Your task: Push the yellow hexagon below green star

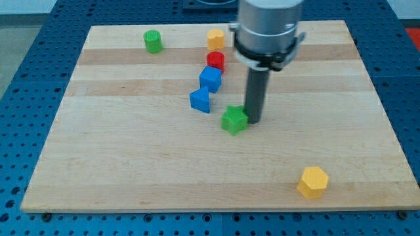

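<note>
Tip [253, 120] down on the table [131, 170], just right of the green star [233, 120], touching or nearly so. End effector only a plain dark rod: no jaws, nothing held.

Yellow hexagon [313, 181] near the view's bottom right corner, well apart from star and tip, below and to the right of both.

Blue block [201, 100], shape unclear, up and left of the star; blue cube [210, 79] just above it, touching or nearly; red cylinder [216, 61] directly above the cube, close against it. Second yellow block [216, 39] near the top edge, just above the red one. Green cylinder [153, 41] alone toward the top left.

No containers anywhere on the table; every block straight on the wood.
</note>
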`<action>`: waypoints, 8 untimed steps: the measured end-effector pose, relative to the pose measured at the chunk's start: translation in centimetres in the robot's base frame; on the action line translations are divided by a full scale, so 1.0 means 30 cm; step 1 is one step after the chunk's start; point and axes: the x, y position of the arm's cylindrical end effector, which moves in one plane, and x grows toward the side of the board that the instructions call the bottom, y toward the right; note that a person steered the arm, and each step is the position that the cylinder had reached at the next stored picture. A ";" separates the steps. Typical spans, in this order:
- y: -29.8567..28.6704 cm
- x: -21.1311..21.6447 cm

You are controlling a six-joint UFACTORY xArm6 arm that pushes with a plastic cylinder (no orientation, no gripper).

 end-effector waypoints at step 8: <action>0.318 0.506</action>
